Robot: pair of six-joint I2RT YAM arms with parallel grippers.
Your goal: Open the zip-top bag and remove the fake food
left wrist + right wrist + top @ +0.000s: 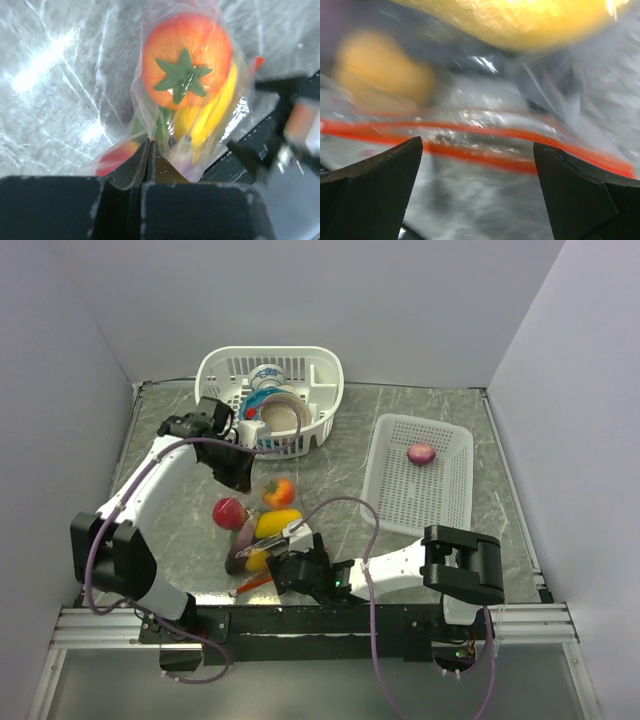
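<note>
The zip-top bag [258, 525] lies on the table between both arms, with fake food inside: a red apple [229, 511], an orange fruit with a green stem [279, 491] and a yellow fruit [277, 522]. A purple onion [421, 454] lies in the white tray [448, 502]. My left gripper [250, 478] is shut on a pinch of the bag's clear plastic [149, 142], just below the orange fruit [185, 60]. My right gripper [293, 537] is open at the bag's near end. The red-orange zip strip [480, 147] runs across the gap between its fingertips [477, 165], just beyond them.
A white basket [322, 378] with ceramic bowls stands at the back, close behind the left wrist. The white tray sits at the right. Grey walls close in on the left, back and right.
</note>
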